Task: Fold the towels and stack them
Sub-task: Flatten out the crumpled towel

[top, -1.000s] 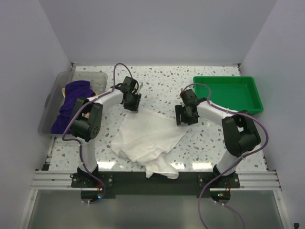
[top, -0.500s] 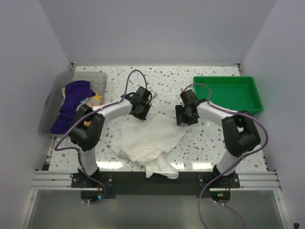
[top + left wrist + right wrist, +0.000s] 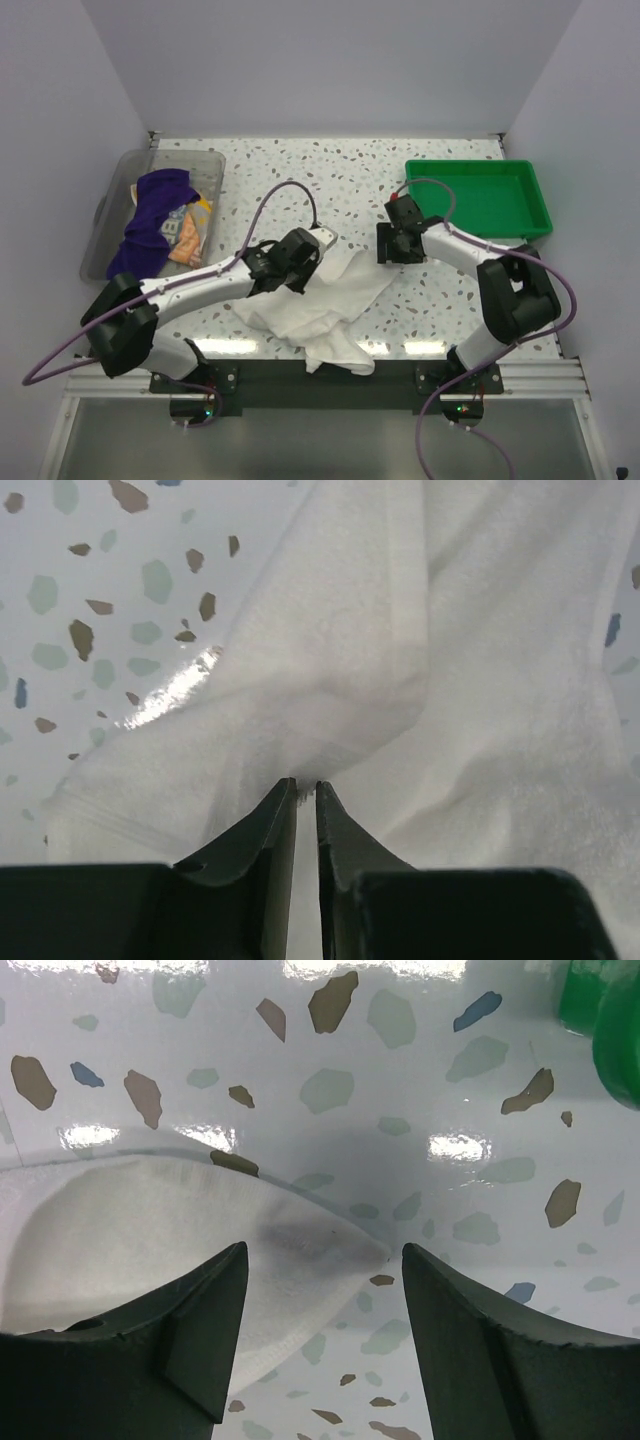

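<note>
The white towel [image 3: 315,300], crumpled near the table's [image 3: 350,170] front edge, was pinched by the left gripper [image 3: 306,784]; the right gripper [image 3: 322,1260] was held spread over its corner. Flattening seemed underway, that corner's grasp pending.

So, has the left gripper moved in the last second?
Yes. The left gripper has swung right and toward the table's near edge, away from the clear bin, and is now pinched shut on the white towel.
</note>
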`<action>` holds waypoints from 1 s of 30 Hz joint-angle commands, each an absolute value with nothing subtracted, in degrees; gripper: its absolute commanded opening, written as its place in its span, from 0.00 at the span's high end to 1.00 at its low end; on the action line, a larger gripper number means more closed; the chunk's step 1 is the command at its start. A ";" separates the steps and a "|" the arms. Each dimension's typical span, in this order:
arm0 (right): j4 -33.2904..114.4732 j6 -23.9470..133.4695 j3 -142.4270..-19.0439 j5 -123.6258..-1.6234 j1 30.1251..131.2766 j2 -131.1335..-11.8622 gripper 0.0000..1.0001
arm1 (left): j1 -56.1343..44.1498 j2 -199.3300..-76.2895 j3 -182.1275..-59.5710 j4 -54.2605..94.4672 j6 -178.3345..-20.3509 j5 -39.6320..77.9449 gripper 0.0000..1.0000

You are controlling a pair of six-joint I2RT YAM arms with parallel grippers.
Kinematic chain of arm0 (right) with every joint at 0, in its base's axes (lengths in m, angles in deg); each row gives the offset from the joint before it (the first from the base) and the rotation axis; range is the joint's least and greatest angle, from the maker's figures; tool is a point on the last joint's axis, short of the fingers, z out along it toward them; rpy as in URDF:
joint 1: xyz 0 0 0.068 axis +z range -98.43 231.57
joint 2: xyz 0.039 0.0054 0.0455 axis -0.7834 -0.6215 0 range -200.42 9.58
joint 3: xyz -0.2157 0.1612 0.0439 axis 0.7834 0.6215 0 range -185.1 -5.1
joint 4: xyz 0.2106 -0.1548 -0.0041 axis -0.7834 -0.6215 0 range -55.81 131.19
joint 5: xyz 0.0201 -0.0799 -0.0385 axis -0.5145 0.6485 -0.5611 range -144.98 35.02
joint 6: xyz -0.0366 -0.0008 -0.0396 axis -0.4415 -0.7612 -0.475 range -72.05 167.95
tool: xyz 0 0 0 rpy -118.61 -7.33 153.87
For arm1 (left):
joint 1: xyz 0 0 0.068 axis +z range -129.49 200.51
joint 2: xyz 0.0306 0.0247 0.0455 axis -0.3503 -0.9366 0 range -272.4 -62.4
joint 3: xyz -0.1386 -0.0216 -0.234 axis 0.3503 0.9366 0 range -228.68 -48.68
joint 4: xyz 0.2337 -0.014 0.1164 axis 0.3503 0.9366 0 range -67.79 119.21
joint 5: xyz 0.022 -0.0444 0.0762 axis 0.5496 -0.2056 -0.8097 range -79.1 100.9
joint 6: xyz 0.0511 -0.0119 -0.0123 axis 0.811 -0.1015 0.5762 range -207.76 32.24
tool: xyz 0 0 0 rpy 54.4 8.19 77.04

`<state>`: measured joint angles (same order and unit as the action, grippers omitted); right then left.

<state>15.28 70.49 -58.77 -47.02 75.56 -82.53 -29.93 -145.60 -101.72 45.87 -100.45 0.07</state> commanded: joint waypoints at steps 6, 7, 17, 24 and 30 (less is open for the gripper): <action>17.81 70.45 -56.08 -46.55 75.13 -77.87 0.33 | -30.29 -132.91 -92.28 39.26 -99.80 11.34 0.60; 17.89 70.19 -55.90 -47.07 75.13 -77.26 0.33 | -30.12 -132.46 -92.19 39.17 -100.15 11.07 0.56; 16.93 67.55 -56.43 -49.44 75.13 -75.76 0.32 | -17.03 -138.94 -98.77 38.36 -96.83 19.40 0.17; 16.40 66.32 -56.08 -50.50 75.13 -73.83 0.28 | -15.70 -149.67 -106.51 41.19 -92.68 32.51 0.16; 16.58 66.14 -55.02 -51.03 75.13 -72.77 0.27 | -15.62 -155.29 -110.64 45.32 -90.40 32.43 0.15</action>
<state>15.95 66.99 -55.80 -50.21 75.50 -74.91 -15.98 -153.82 -107.16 42.98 -92.98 29.75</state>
